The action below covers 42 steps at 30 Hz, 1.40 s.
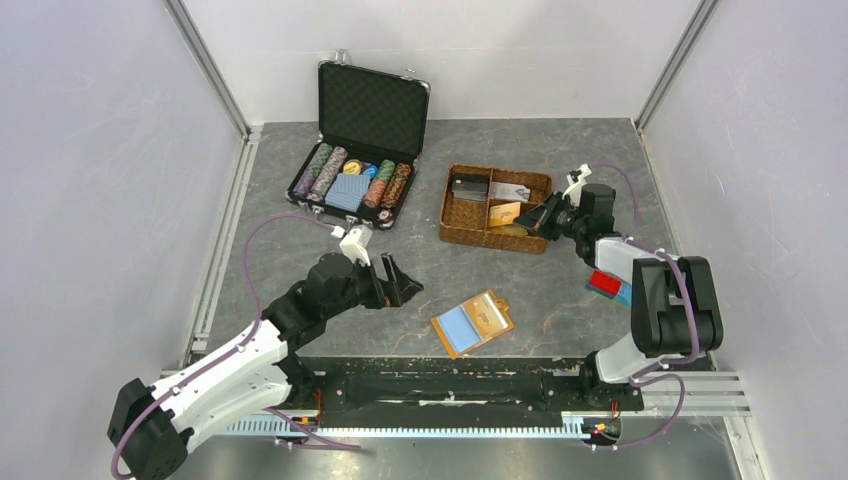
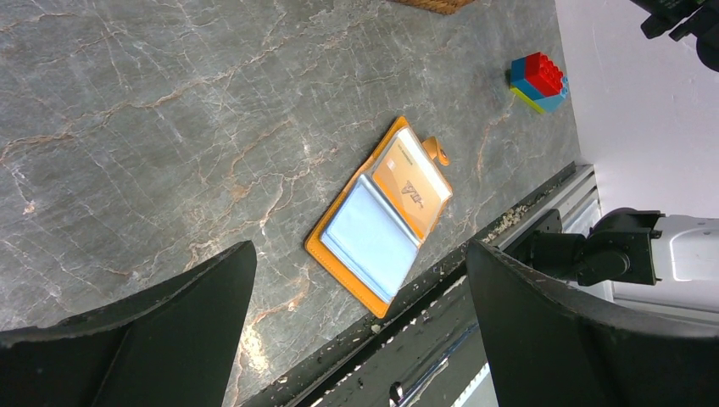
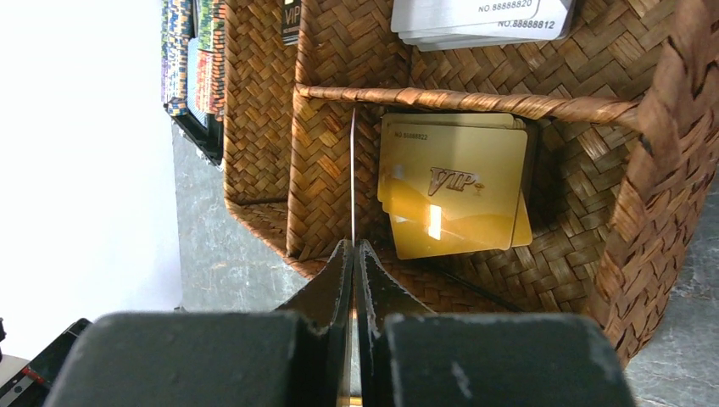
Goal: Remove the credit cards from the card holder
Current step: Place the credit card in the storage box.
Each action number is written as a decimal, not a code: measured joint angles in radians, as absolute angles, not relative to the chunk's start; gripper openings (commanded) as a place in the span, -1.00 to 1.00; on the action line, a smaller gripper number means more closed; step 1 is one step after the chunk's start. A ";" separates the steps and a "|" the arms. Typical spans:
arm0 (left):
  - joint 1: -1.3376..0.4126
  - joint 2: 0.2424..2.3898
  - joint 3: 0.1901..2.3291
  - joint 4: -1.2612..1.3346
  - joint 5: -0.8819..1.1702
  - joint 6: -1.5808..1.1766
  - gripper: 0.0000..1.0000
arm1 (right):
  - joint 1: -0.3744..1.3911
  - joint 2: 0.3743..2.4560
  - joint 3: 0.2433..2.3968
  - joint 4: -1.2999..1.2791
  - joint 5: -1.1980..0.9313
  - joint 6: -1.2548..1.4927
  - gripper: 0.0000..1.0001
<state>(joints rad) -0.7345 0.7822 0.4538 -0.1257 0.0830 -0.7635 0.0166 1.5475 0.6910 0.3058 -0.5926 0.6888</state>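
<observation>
The right gripper (image 3: 353, 248), jaws pinched on an edge-on credit card (image 3: 353, 170), hangs over a woven basket (image 3: 649, 170); gold VIP cards (image 3: 454, 182) lie at its two o'clock.

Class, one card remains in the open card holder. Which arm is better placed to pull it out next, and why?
Left. The left gripper is open, empty and near the card holder, facing its remaining card. The right gripper is shut on a card over the basket, farther away.
</observation>
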 measured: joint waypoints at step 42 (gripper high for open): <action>-0.735 0.887 0.470 -0.101 0.085 -0.764 1.00 | 0.015 1.668 0.849 0.155 -0.515 0.623 -0.36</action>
